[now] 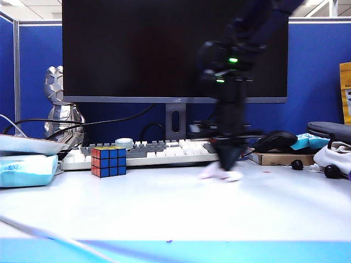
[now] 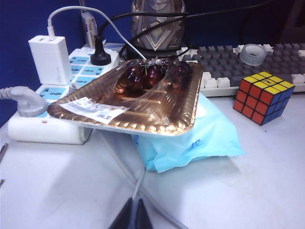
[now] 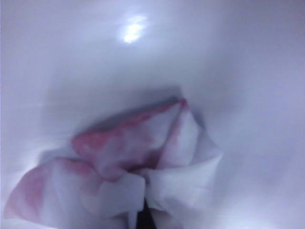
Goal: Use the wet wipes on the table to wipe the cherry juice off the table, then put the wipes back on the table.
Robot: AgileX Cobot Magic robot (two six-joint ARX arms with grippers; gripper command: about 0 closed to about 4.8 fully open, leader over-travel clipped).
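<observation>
My right gripper [image 1: 229,163] points down at the white table [image 1: 164,208], just in front of the keyboard and right of centre, blurred by motion. It is shut on the wet wipes [image 1: 221,174], a crumpled white wad pressed to the tabletop. In the right wrist view the wet wipes [image 3: 133,167] show pink stains and hide most of the right gripper [image 3: 144,219]. A tiny speck of cherry juice [image 1: 267,172] lies to the right of the wad. My left gripper [image 2: 135,212] hangs shut and empty over the table's left side, above a white cable.
A Rubik's cube [image 1: 108,161] stands before the keyboard [image 1: 148,150]. At the left, a foil tray of cherries [image 2: 143,90] rests on a pale blue packet [image 2: 190,143], next to a power strip [image 2: 43,129]. A mouse [image 1: 276,141] and loose cherries [image 1: 296,164] sit right.
</observation>
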